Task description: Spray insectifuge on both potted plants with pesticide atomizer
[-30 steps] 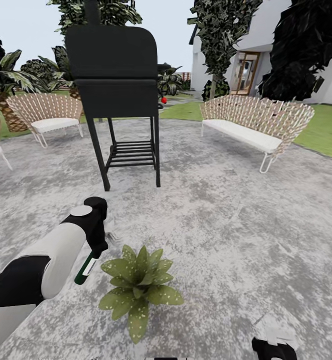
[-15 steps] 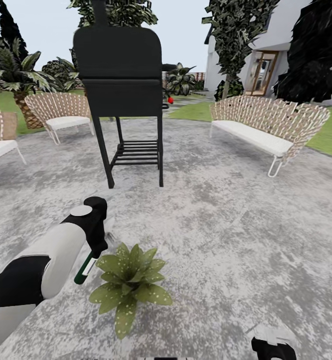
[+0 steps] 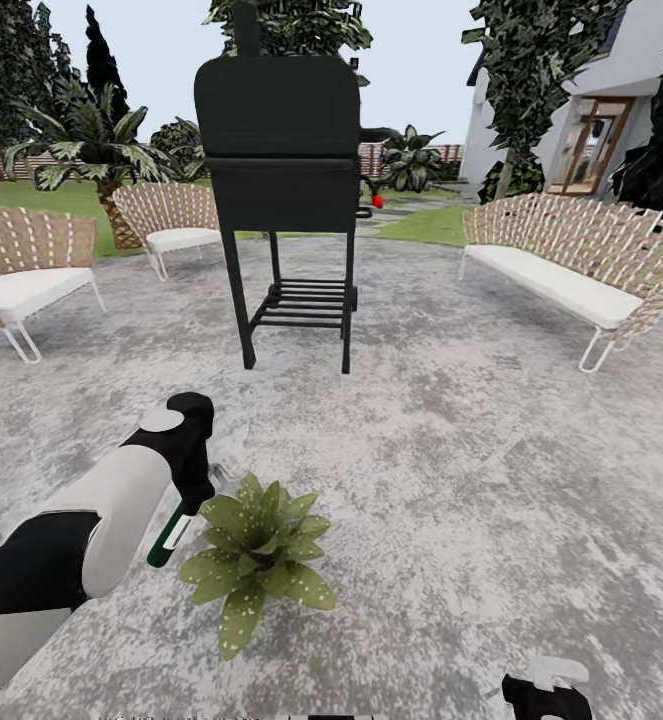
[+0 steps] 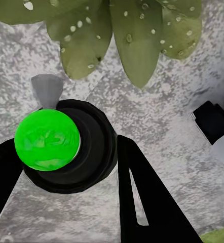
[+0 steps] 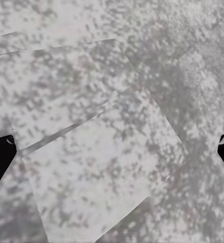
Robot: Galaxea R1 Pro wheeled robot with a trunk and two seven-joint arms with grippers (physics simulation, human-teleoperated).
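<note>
Standing beyond potted plant [image 3: 256,562]: black grill [image 3: 281,190], wicker sofa [image 3: 581,260].

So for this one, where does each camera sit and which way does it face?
Head view: high on the robot, looking forward and down across the patio at the grill; left arm holds the atomizer beside the potted plant.
Left wrist view: on the left pincer, looking down past the atomizer at plant leaves.
Right wrist view: on the right pincer, facing paving; fingertips spread.
Shared: head and left wrist show atomizer and plant.

Grey paved patio [image 3: 491,470] with black grill [image 3: 281,190] and wicker seats [image 3: 571,255].
</note>
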